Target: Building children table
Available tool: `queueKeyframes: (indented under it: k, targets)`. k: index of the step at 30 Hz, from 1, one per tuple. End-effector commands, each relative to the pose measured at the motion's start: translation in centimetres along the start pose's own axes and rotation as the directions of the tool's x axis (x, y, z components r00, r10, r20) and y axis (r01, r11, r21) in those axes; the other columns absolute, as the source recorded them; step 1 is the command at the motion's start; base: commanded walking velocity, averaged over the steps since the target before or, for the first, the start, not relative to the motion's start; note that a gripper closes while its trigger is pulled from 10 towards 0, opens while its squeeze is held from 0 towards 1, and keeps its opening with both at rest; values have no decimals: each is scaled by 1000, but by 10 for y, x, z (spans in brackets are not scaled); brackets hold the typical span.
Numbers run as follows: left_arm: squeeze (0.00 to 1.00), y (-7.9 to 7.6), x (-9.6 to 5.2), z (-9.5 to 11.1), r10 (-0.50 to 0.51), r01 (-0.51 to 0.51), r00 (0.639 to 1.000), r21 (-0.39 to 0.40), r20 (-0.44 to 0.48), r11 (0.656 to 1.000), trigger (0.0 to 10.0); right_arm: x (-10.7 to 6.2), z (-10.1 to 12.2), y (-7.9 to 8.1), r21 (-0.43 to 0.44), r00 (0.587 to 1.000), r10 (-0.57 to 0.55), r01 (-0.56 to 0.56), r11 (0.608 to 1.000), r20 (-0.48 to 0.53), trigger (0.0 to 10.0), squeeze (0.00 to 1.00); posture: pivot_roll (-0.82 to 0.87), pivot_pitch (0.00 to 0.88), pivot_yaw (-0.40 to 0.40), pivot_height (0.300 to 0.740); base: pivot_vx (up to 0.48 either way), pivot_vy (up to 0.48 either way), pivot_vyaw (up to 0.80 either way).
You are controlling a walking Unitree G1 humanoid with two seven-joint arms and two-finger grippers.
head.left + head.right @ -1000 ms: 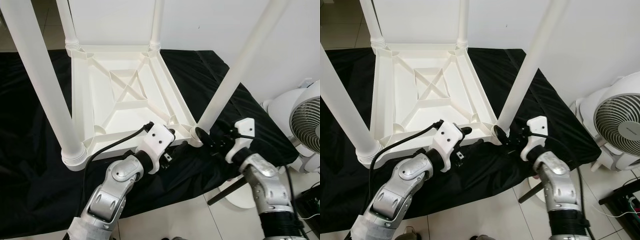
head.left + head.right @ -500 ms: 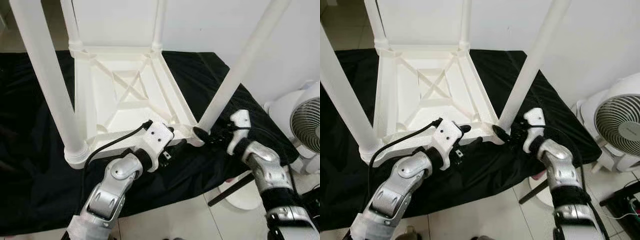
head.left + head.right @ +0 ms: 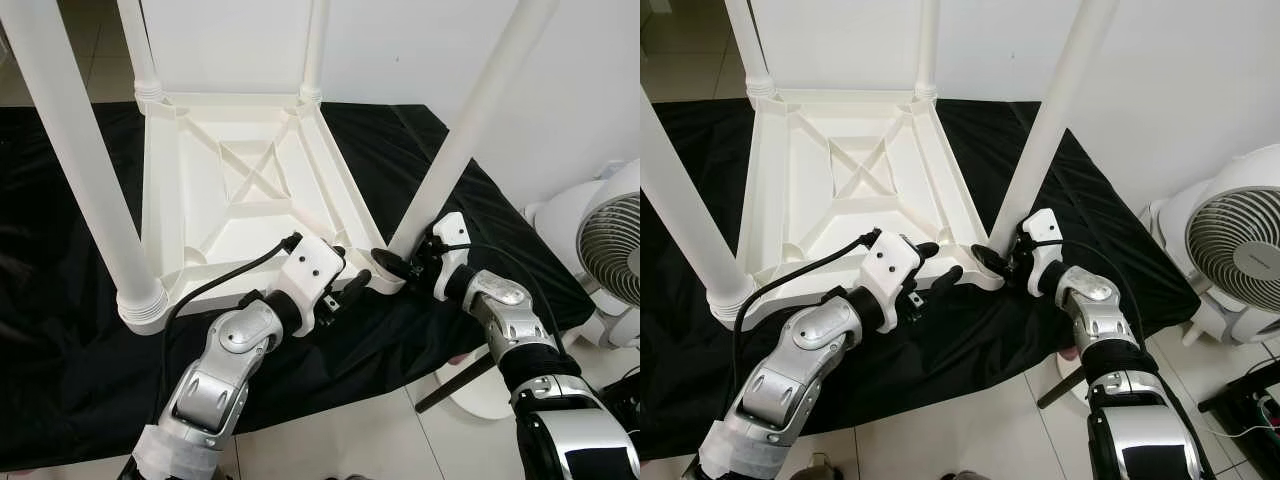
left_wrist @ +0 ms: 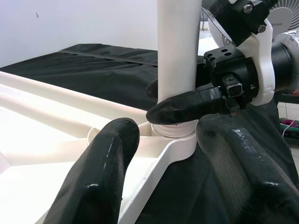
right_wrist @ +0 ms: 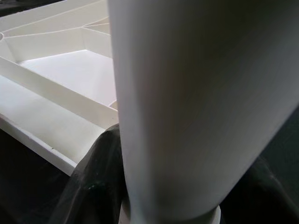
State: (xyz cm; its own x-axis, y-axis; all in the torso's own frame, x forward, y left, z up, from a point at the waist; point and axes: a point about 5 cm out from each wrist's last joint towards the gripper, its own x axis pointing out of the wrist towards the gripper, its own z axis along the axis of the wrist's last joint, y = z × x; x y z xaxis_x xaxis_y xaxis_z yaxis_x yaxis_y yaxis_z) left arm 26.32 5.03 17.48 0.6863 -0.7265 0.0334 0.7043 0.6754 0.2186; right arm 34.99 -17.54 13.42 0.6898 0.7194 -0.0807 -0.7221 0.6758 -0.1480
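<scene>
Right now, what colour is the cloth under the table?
Black cloth, plain; clearest in the left eye view.

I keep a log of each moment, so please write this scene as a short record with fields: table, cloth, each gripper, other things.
table: white table upside down, four legs up
cloth: black cloth under the table
right gripper: right gripper shut on the near right leg, at its base
left gripper: left gripper open, fingers either side of the table edge near that corner
other: white fan on the floor to the right
</scene>
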Motion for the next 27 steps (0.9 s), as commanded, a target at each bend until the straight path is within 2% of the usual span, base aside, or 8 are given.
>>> queueKeyframes:
  k: [1, 7, 8, 13, 22, 24, 25, 27]
  targets:
    - [0, -4, 1, -1, -7, 7, 1000, -7, -1, 1000, 10000, -6, -13, 3, 0, 998, 26, -26, 1000, -53, 0, 0, 85, 59, -106, 740, 0, 0, 0]
    - [0, -7, 4, -1, -28, 28, 1000, -7, 6, 1000, 10000, -7, -9, 1, 25, 1000, -25, 25, 999, -15, 431, 0, 72, 70, -112, 740, 0, 0, 0]
    - [0, -9, 8, -2, -41, 41, 999, -10, 9, 999, 10000, -7, -7, 1, 34, 997, -74, 74, 997, 1, 10000, 0, 62, 73, -111, 740, 0, 0, 0]
    - [0, -13, 14, -1, -62, 62, 998, -9, 18, 998, 10000, -8, -7, -3, 37, 977, -213, 213, 976, 12, 10000, 0, 47, 75, -100, 740, 0, 0, 0]
    - [0, -7, 20, 5, -52, 52, 998, -14, 40, 999, 10000, -11, -28, 3, 64, 821, -563, 569, 820, -96, 10000, 0, 38, 79, -91, 740, 0, 0, 0]
    - [0, -5, 20, 5, -45, 45, 998, -13, 44, 999, 10000, -12, -32, 8, 75, 732, -670, 680, 729, -125, 10000, 0, 43, 73, -94, 740, 0, 0, 0]
    - [0, -5, 20, 5, -45, 45, 998, -13, 44, 999, 10000, -12, -32, 8, 75, 732, -670, 680, 729, -125, 10000, 0, 43, 73, -94, 740, 0, 0, 0]
    - [0, -6, 21, 6, -45, 45, 998, -11, 48, 999, 10000, -15, -34, 19, 72, 574, -804, 818, 570, -154, 10000, 0, 50, 66, -103, 740, 0, 0, 0]
